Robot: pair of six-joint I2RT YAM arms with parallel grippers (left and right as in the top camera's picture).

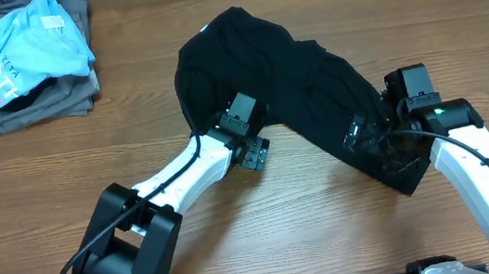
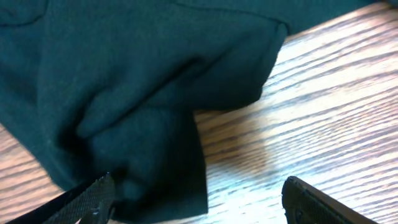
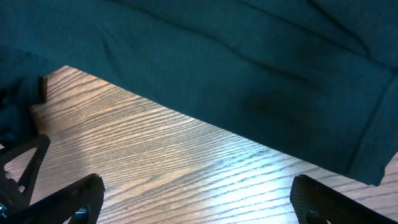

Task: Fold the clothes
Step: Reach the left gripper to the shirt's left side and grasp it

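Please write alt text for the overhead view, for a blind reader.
A crumpled black T-shirt lies on the table, the left gripper at its lower left edge and the right gripper at its right end. A blue shirt tops folded grey garments in the top-left corner.

The black T-shirt (image 1: 294,84) lies rumpled on the wooden table (image 1: 61,169), a soft, creased heap running diagonally from the far centre towards the near right.

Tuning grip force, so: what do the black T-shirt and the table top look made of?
Black T-shirt: soft matte knit, probably cotton jersey; it drapes in loose folds. Table: wood or wood-look laminate, slight sheen; streaked grain with glare patches.
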